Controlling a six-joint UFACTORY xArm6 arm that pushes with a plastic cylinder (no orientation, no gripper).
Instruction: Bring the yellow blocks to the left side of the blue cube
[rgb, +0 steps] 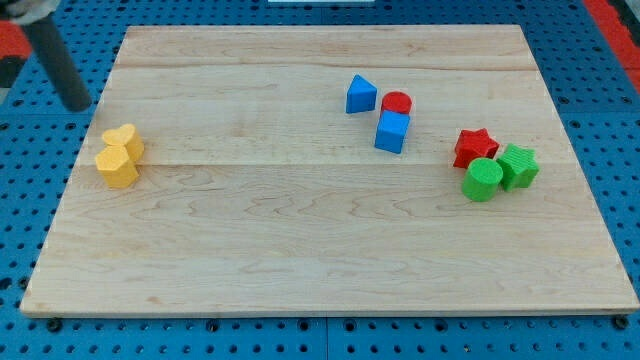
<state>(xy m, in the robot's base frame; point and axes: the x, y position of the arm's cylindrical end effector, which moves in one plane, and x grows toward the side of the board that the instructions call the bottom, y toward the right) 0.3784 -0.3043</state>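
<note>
Two yellow blocks sit touching at the board's left edge: a yellow heart (124, 140) and a yellow hexagonal block (116, 166) just below it. The blue cube (392, 131) stands right of the board's middle, near the top. My tip (77, 106) is off the board's left edge, above and to the left of the yellow heart, not touching it.
A blue triangular block (361, 95) and a red cylinder (397, 102) sit just above the blue cube. A red star (475, 147), a green cylinder (483, 180) and a green star-like block (518, 166) cluster at the right. The wooden board (320, 250) lies on a blue pegboard.
</note>
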